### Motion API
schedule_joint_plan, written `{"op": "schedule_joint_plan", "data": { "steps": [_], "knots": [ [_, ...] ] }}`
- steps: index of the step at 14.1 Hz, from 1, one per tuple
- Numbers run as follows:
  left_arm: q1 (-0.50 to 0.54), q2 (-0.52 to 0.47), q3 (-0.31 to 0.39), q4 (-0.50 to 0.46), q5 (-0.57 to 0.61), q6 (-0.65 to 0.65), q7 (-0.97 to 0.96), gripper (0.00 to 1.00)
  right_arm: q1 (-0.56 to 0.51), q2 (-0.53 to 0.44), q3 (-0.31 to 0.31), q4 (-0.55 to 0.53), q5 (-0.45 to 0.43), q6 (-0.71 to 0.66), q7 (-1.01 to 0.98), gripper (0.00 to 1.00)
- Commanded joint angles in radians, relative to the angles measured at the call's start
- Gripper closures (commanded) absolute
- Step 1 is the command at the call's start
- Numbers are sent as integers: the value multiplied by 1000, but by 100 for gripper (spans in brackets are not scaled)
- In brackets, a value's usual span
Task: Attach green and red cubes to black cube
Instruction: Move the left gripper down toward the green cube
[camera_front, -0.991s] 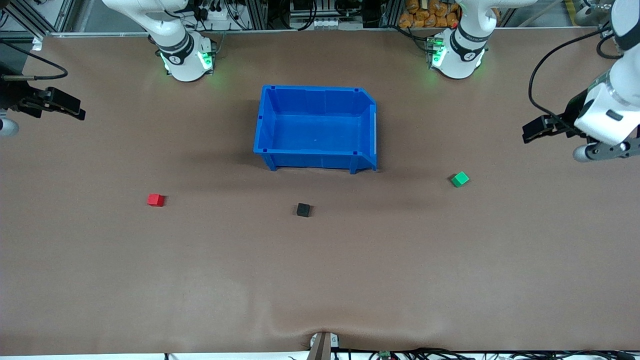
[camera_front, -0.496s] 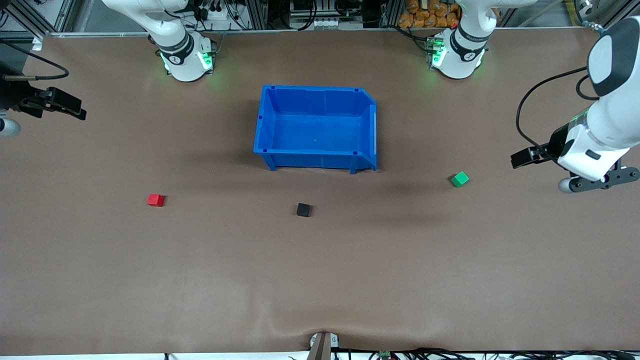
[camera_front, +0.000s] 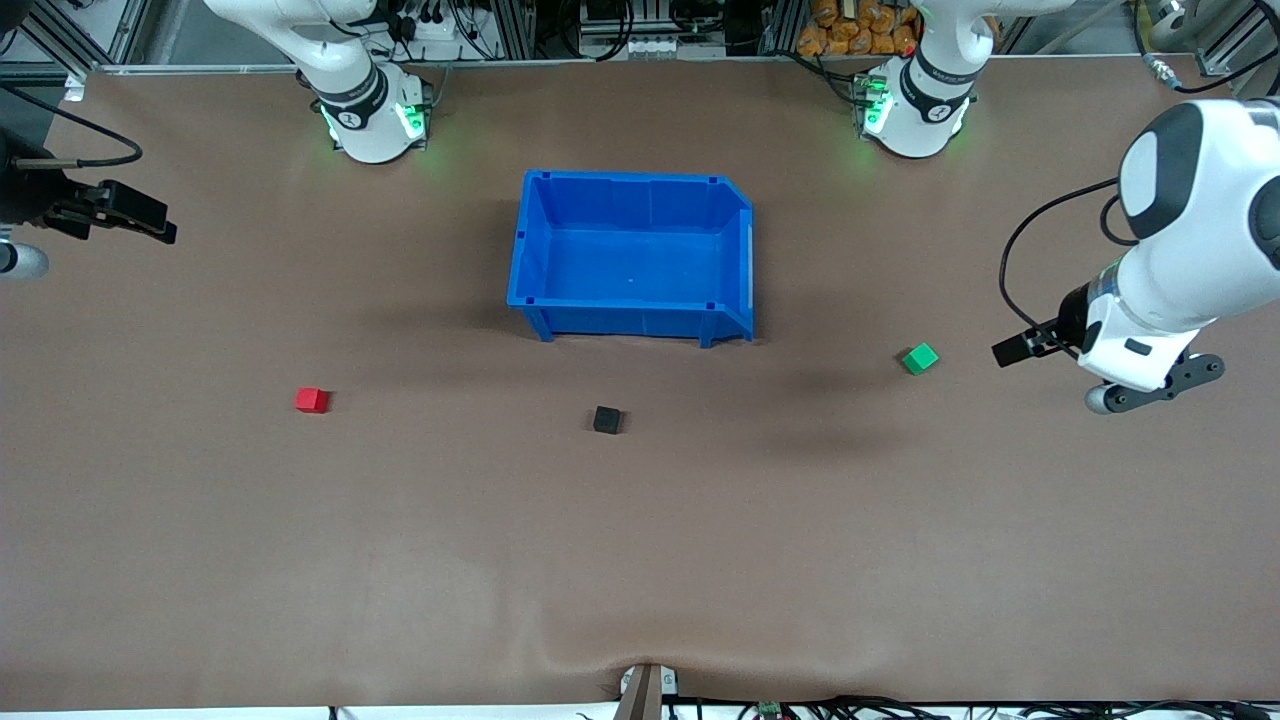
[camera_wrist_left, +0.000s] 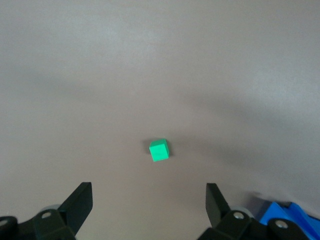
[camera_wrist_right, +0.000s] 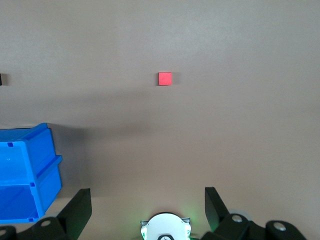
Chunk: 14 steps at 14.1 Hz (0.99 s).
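Three cubes lie apart on the table, both grippers empty.

The left gripper (camera_wrist_left: 148, 200), fingers spread, hangs over the table near the green cube (camera_front: 920, 358). The right gripper (camera_wrist_right: 148, 200), also spread, waits at its end. The black cube (camera_front: 606, 420) lies between green and red cube (camera_front: 311, 400), nearer the camera than the blue bin (camera_front: 632, 190).

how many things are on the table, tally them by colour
green: 1, the green cube
red: 1, the red cube
black: 1, the black cube
blue: 1, the blue bin
total: 4
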Motion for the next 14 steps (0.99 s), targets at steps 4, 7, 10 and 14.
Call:
{"op": "schedule_joint_plan", "data": {
  "steps": [4, 7, 10, 14],
  "knots": [
    [2, -66, -1, -198, 13, 189, -94, 0, 20, 16, 5, 9, -12, -14, 13, 0],
    [-6, -66, -21, -285, 15, 306, -158, 0, 24, 17, 5, 8, -10, -14, 15, 0],
    [-7, -60, -33, -370, 15, 422, -239, 0, 25, 19, 5, 9, -10, -14, 15, 0],
    [-16, -14, -53, -399, 13, 483, -344, 0, 25, 28, 5, 11, -15, -12, 15, 0]
  ]
}}
